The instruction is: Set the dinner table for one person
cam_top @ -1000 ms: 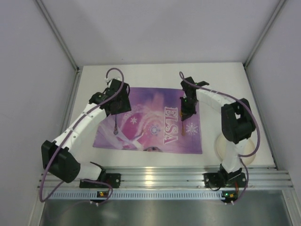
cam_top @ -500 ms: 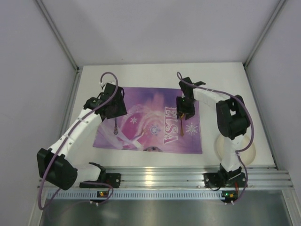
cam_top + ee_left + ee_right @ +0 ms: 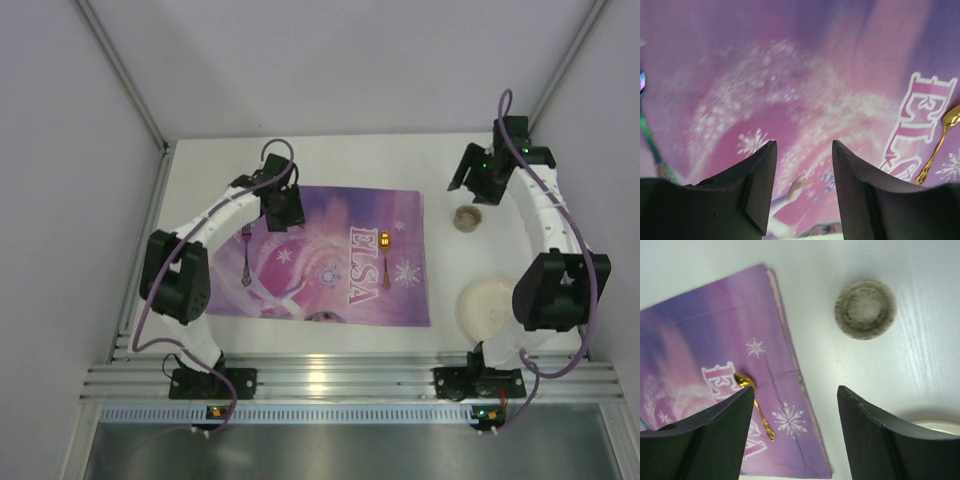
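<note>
The white dinner table [image 3: 340, 160] carries a purple "ELSA" placemat [image 3: 320, 255]. On the mat's right part lies a gold spoon [image 3: 385, 256], also in the wrist views [image 3: 754, 405] [image 3: 940, 145]. A dark iridescent fork [image 3: 245, 262] lies on the mat's left part, just showing at the left wrist view's edge [image 3: 647, 135]. My left gripper [image 3: 284, 208] [image 3: 802, 145] hovers open over the mat's far left area with nothing between its fingers. My right gripper [image 3: 473, 185] [image 3: 796, 390] is open and empty, above the table beside the mat's far right corner.
A small round speckled bowl [image 3: 467, 217] [image 3: 865, 309] stands on the table right of the mat. A cream plate [image 3: 487, 305] [image 3: 940, 427] sits at the near right, partly under the right arm. Aluminium rails [image 3: 330, 378] run along the near edge, with walls around the other sides.
The right gripper opened, left the gold spoon on the mat and swung away to the far right. The left gripper moved right and farther back, away from the fork.
</note>
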`<action>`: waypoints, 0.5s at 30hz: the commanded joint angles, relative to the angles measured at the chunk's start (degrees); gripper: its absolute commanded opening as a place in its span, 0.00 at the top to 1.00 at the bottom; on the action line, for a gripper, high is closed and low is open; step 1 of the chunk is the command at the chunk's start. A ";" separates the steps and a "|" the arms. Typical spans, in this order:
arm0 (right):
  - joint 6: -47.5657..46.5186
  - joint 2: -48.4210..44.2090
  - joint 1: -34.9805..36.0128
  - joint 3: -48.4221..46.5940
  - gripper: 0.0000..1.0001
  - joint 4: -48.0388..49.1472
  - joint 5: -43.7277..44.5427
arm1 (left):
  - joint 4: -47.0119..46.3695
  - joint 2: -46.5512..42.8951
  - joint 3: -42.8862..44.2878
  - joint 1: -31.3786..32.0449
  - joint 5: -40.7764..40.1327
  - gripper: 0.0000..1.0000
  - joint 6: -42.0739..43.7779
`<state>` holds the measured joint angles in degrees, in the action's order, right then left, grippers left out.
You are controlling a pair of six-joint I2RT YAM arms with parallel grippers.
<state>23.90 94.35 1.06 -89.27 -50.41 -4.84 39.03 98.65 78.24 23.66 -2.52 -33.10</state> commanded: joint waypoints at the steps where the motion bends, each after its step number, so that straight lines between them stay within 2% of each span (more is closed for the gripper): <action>1: -1.75 1.80 -5.09 -0.11 0.32 -6.18 1.76 | -4.83 8.27 7.34 -0.11 6.47 0.47 -0.03; 6: -0.43 5.23 -11.16 -0.37 0.34 -6.98 2.73 | -1.86 18.49 17.36 -0.19 8.06 0.48 0.84; 8: -0.61 7.42 -12.56 -1.25 0.34 -7.15 2.99 | -1.32 21.04 18.70 -0.37 8.41 0.48 1.37; 12: -0.43 11.20 -13.80 -3.62 0.35 -7.24 3.35 | -1.23 22.20 18.01 -2.47 9.38 0.48 1.64; 15: 0.00 14.28 -13.81 -4.85 0.37 -7.07 3.26 | -2.81 21.15 14.23 -4.84 9.91 0.48 1.55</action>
<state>23.59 106.65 -12.40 -90.56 -57.01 -2.33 37.21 121.34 94.08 21.85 6.24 -32.36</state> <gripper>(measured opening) 0.637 0.524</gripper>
